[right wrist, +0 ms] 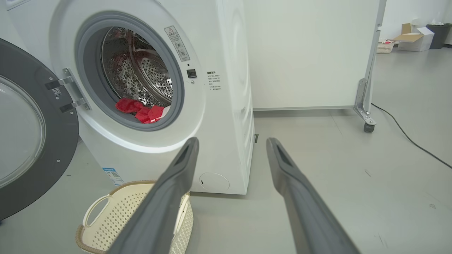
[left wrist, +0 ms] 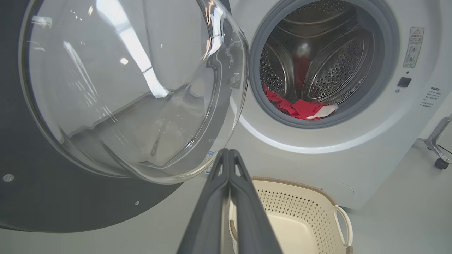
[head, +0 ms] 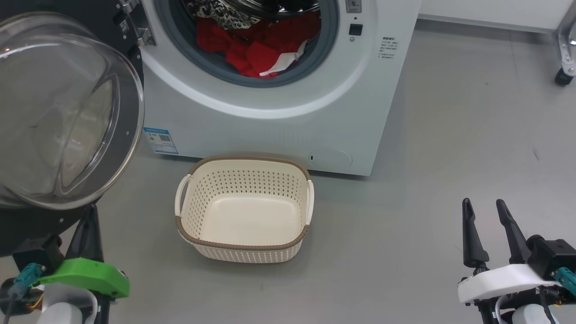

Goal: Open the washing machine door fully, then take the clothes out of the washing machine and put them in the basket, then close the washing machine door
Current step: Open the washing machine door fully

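The white washing machine (head: 279, 130) stands open, its round black door (head: 67, 112) with a bulging glass bowl swung out to the left. Red clothes (head: 256, 49) with a white panel lie in the drum mouth, also seen as clothes (left wrist: 300, 107) and clothes (right wrist: 141, 111). An empty cream basket (head: 245, 252) sits on the floor before the machine. My left gripper (head: 90, 211) is shut with nothing in it, just below the door's lower edge; its fingertips (left wrist: 227, 153) meet under the glass. My right gripper (head: 486, 207) is open at the lower right, apart from everything.
Grey floor spreads to the right of the machine. A castor (head: 562, 76) on a metal leg stands at the far right. A white panel on wheels (right wrist: 365, 116), a cable on the floor and boxes (right wrist: 413, 37) lie beyond.
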